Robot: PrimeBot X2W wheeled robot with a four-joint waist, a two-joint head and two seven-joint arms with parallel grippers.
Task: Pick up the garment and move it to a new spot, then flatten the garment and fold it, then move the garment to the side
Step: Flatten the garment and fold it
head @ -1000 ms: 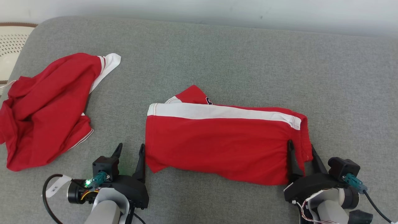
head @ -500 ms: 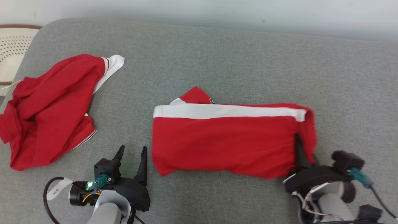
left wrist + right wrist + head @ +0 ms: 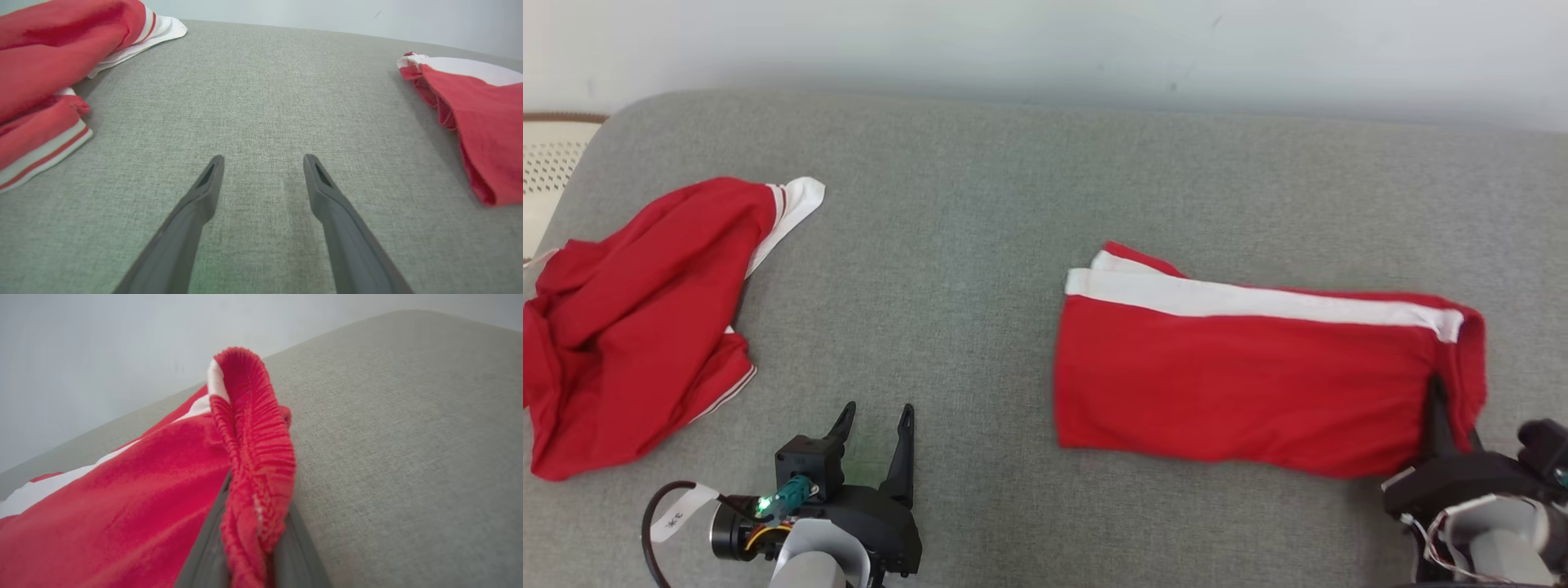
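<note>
Since the right gripper (image 3: pixel 1447 407) closed on the waistband (image 3: pixel 253 428) of the garment (image 3: pixel 1241 384), it has slid rightward, away from the left gripper (image 3: pixel 876 420), which stays spread wide

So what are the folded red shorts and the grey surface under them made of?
The folded red shorts: soft matte knit, probably cotton jersey; the gathered waistband looks ribbed and elasticated. The grey surface: matte woven upholstery fabric, with a fine visible weave.

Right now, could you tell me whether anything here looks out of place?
The second red garment lies crumpled at the left edge of the cushion; the folded garment looks neat, its waistband pinched in the right tool.
</note>
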